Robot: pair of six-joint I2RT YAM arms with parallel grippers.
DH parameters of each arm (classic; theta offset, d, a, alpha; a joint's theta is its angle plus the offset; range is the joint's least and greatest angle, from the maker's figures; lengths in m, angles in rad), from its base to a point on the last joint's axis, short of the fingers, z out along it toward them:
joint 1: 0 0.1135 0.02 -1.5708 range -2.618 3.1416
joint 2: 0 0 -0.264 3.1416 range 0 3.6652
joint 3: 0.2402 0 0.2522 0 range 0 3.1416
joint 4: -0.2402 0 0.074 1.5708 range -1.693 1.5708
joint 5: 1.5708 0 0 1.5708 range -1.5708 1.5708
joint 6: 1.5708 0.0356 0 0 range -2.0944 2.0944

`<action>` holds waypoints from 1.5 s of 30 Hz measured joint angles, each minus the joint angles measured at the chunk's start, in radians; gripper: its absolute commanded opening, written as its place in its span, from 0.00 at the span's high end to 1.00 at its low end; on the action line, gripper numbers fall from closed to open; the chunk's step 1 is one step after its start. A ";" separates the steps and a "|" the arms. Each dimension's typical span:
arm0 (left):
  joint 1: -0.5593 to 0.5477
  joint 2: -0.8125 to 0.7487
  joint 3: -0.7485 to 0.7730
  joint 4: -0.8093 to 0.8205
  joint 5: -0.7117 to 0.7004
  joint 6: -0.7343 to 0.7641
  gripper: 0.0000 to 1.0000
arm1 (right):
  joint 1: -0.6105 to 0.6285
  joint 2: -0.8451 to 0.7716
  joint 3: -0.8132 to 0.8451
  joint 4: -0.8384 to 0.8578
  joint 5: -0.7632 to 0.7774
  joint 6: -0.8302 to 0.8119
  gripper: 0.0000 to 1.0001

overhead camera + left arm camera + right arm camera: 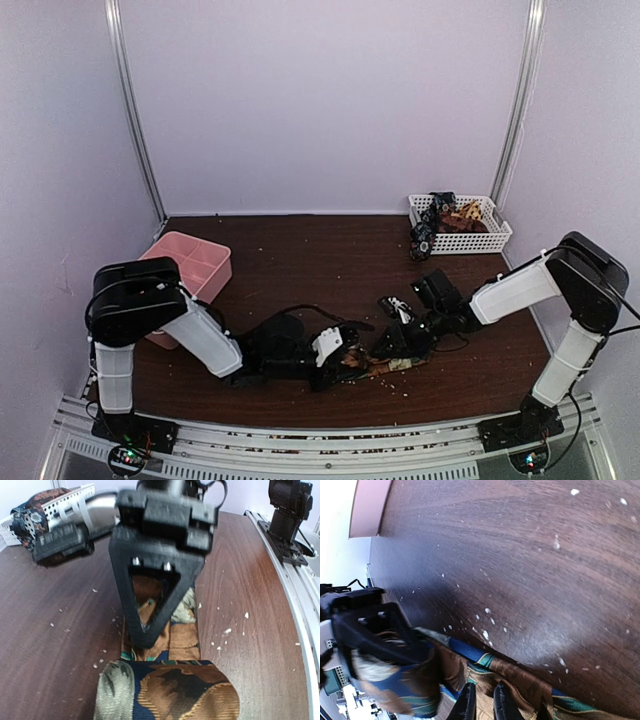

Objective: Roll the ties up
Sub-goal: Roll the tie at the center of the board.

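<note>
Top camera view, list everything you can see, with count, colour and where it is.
tie: 1, brown, orange, green and dark blue, near centre, one end rolled, between the grippers
basket ties: count unclear, dark and brown, in the basket, one over its near-left corner
basket: 1, white, far right
compartment box: 1, pink, left side
crumbs: many, pale, scattered on the table
table: 1, dark brown wood
left gripper: black, at the rolled end
right gripper: black, on the flat part

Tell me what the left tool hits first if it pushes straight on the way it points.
Most likely the right tool, down on the tie directly ahead in the left wrist view; how near is unclear.
</note>
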 measured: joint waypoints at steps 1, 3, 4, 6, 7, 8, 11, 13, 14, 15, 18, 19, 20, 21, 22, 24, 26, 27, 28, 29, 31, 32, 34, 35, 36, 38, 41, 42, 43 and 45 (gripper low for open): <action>0.000 -0.021 0.000 -0.020 -0.006 0.000 0.69 | 0.000 0.005 0.002 0.003 -0.002 -0.005 0.86; -0.001 -0.060 0.006 -0.062 -0.020 0.000 0.69 | 0.000 0.016 0.005 0.016 -0.006 -0.015 0.86; -0.001 -0.072 0.016 -0.087 -0.026 0.001 0.68 | 0.000 0.021 0.006 0.019 -0.009 -0.019 0.85; -0.002 -0.079 0.038 -0.128 -0.040 0.007 0.68 | -0.002 0.025 0.008 0.023 -0.014 -0.023 0.85; -0.002 -0.078 0.047 -0.152 -0.046 0.011 0.68 | -0.003 0.025 0.010 0.024 -0.016 -0.024 0.83; -0.002 -0.075 0.051 -0.171 -0.047 0.014 0.67 | -0.003 0.025 0.011 0.024 -0.017 -0.027 0.83; -0.002 -0.042 0.069 -0.243 -0.045 0.027 0.67 | -0.004 0.024 0.017 0.016 -0.019 -0.039 0.78; -0.002 -0.023 0.082 -0.252 -0.037 0.034 0.66 | -0.004 0.014 0.020 0.000 -0.017 -0.045 0.69; -0.002 -0.023 0.090 -0.262 -0.034 0.035 0.66 | -0.004 0.010 0.020 -0.005 -0.014 -0.042 0.63; -0.002 -0.021 0.097 -0.272 -0.031 0.037 0.66 | -0.005 0.002 0.020 -0.011 -0.016 -0.039 0.57; -0.002 -0.019 0.115 -0.303 -0.027 0.045 0.66 | -0.004 -0.050 0.016 -0.037 -0.012 -0.019 0.46; -0.002 -0.019 0.121 -0.314 -0.026 0.048 0.66 | -0.001 -0.070 0.014 -0.045 -0.011 -0.005 0.44; -0.002 -0.018 0.127 -0.322 -0.026 0.050 0.66 | 0.002 -0.090 0.014 -0.051 -0.009 0.009 0.43; -0.002 -0.017 0.134 -0.331 -0.024 0.052 0.65 | 0.006 -0.112 0.014 -0.053 -0.009 0.019 0.43; -0.002 -0.016 0.139 -0.339 -0.023 0.053 0.65 | 0.013 -0.128 0.014 -0.053 -0.010 0.030 0.43; -0.002 -0.014 0.147 -0.351 -0.023 0.056 0.65 | 0.032 -0.159 0.014 -0.051 -0.013 0.053 0.44; -0.002 -0.013 0.152 -0.357 -0.022 0.057 0.65 | 0.048 -0.166 0.015 -0.048 -0.016 0.071 0.45; -0.002 -0.013 0.153 -0.359 -0.022 0.057 0.65 | 0.055 -0.165 0.016 -0.048 -0.017 0.077 0.46; -0.002 -0.013 0.153 -0.360 -0.021 0.057 0.65 | 0.064 -0.160 0.016 -0.048 -0.018 0.087 0.46; -0.002 -0.013 0.153 -0.361 -0.020 0.057 0.65 | 0.071 -0.154 0.016 -0.047 -0.019 0.093 0.46; -0.002 -0.013 0.153 -0.361 -0.019 0.057 0.65 | 0.087 -0.134 0.016 -0.045 -0.019 0.101 0.46; -0.002 -0.013 0.153 -0.361 -0.019 0.057 0.65 | 0.094 -0.122 0.016 -0.043 -0.020 0.108 0.48; -0.002 -0.013 0.153 -0.361 -0.019 0.057 0.65 | 0.103 -0.092 0.016 -0.036 -0.020 0.118 0.50; -0.002 -0.013 0.153 -0.362 -0.019 0.059 0.65 | 0.104 -0.082 0.016 -0.030 -0.023 0.120 0.51; -0.002 -0.013 0.153 -0.362 -0.019 0.060 0.65 | 0.106 -0.076 0.016 -0.023 -0.025 0.122 0.51; -0.002 -0.013 0.153 -0.362 -0.019 0.061 0.65 | 0.107 -0.074 0.018 -0.016 -0.027 0.123 0.51; -0.002 -0.012 0.153 -0.362 -0.017 0.061 0.65 | 0.107 -0.067 0.019 -0.006 -0.029 0.130 0.49; -0.002 -0.012 0.153 -0.362 -0.016 0.062 0.65 | 0.107 -0.066 0.019 -0.003 -0.031 0.137 0.49; -0.002 -0.012 0.153 -0.362 -0.015 0.062 0.65 | 0.107 -0.066 0.019 0.000 -0.034 0.141 0.49; -0.002 -0.012 0.153 -0.362 -0.014 0.063 0.65 | 0.107 -0.066 0.019 0.008 -0.040 0.153 0.49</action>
